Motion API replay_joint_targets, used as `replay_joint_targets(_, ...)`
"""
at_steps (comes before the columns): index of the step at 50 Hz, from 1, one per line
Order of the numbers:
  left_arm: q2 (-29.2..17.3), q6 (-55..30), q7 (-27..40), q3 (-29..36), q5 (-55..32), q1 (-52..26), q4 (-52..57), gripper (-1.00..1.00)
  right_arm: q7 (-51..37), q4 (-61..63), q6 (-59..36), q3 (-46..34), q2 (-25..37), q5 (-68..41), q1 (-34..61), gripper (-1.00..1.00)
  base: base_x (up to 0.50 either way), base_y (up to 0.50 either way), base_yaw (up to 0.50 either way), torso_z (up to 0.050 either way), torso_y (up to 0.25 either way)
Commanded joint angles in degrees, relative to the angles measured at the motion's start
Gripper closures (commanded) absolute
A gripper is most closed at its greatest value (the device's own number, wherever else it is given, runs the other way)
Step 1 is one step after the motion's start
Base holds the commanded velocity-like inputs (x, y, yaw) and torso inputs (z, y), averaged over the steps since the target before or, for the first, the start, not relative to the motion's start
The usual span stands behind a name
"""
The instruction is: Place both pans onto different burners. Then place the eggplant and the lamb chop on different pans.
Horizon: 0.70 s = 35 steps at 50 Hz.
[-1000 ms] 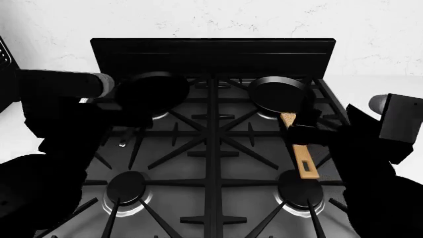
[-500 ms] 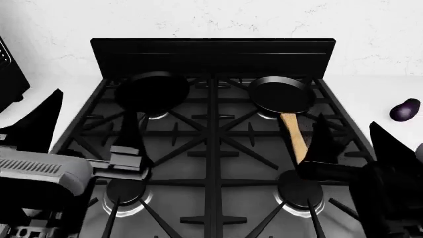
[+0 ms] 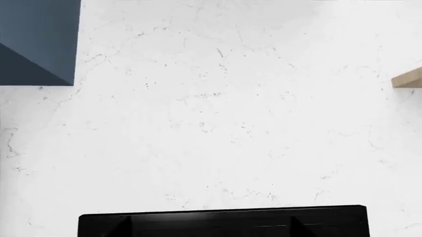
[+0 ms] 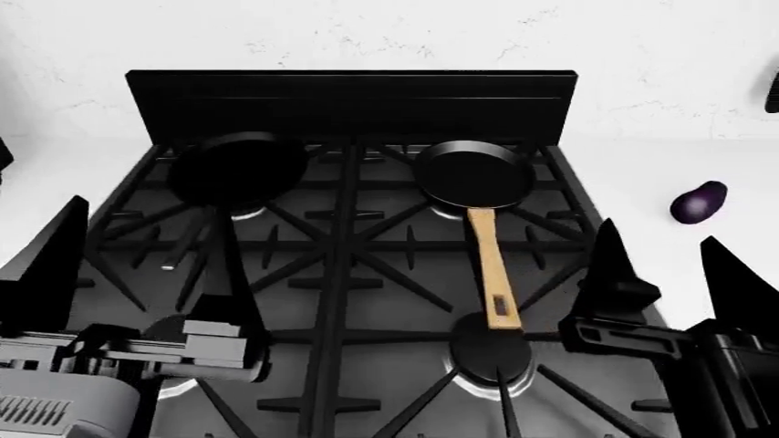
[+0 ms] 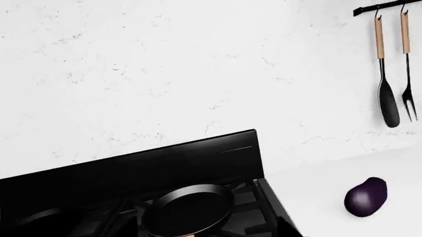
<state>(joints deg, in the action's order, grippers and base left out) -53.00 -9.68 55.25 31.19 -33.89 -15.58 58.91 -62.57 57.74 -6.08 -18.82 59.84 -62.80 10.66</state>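
Left pincer (image 4: 134,265): black, pointed, blade-like fingers on a ribbed grey housing; right pincer (image 4: 669,274) entirely black.

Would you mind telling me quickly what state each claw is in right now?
Left claw: open, holding nothing, above the front left of the stove.
Right claw: open, holding nothing, at the stove's front right edge.

You see a matt black flat pan (image 4: 235,170), a faintly glossy deeper pan (image 4: 472,173) with a light wooden handle (image 4: 492,271), matt cast-iron grates (image 4: 353,265), a glossy eggplant (image 4: 699,202), and a white, marble-veined wall (image 3: 218,113).
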Motion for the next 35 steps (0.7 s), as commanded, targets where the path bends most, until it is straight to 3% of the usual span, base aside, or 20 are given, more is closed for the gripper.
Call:
replay_joint_targets(1, -0.5, 2.2, 0.6, 2.1, 1.6, 0.5, -0.3, -1.00, -0.6, 0.4, -0.3, -0.3, 0.5, -0.4, 1.1, -1.00, 0.00, -0.37, 0.00, 0.000, 0.000)
replay_joint_targets(35, -0.7, 3.7, 0.7, 4.2, 2.1, -0.4, -1.0, -1.00, -1.0, 0.5, 0.1, -1.1, 1.3, -0.9, 2.2, -1.00, 0.00, -0.37, 0.00, 0.000, 0.000)
